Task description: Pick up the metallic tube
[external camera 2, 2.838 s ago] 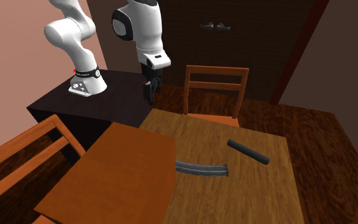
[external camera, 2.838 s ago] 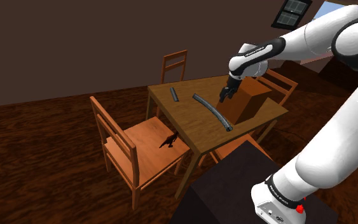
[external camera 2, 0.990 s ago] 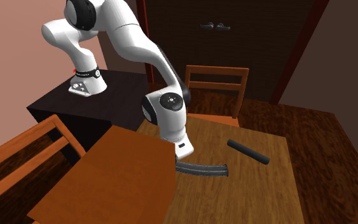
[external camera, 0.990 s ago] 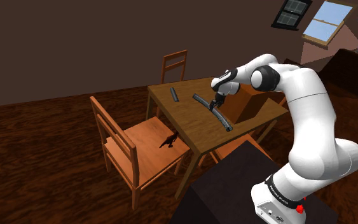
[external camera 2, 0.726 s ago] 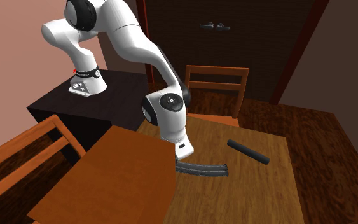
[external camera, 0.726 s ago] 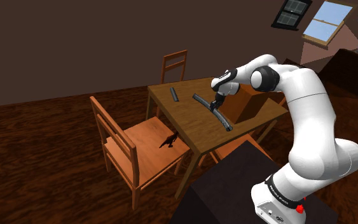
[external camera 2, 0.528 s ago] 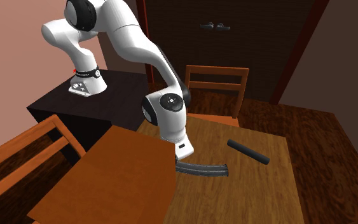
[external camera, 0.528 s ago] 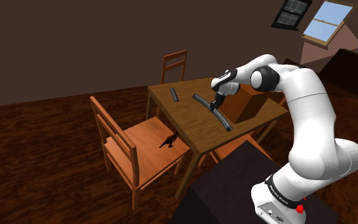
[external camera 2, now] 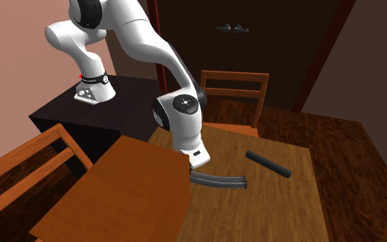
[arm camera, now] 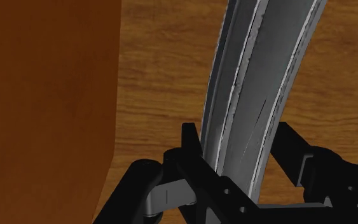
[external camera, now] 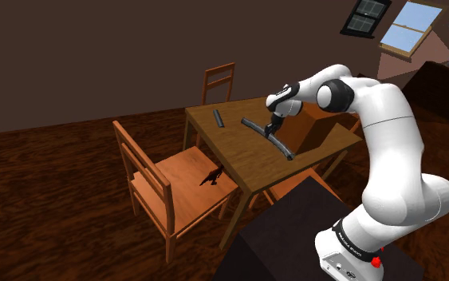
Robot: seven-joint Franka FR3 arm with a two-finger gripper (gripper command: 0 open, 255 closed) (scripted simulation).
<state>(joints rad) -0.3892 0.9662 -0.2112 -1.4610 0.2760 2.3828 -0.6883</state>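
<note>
The tube (external camera: 283,147) is a curved, ribbed grey piece lying across the middle of the wooden table (external camera: 230,152), right beside a brown box (external camera: 314,128). My black gripper (external camera: 272,132) reaches down from above and is shut on the tube near its middle. In the wrist view both fingers (arm camera: 190,146) press against the sides of the tube (arm camera: 260,95), which runs away from the gripper (arm camera: 241,143) over the tabletop. From the second exterior view the tube (external camera 2: 223,181) sticks out past the box's corner, just above the table, under the hand (external camera 2: 196,159).
A short dark cylinder (external camera: 218,118) lies near the table's far edge. The brown box (external camera 2: 123,192) stands close against the gripper. Wooden chairs (external camera: 167,184) surround the table, and one holds a small black object (external camera: 210,177). The dark stand (external camera: 294,231) sits at the lower right.
The fingers have gone from open to shut on the tube. The hand has risen slightly, and the tube has lifted a little with it.
</note>
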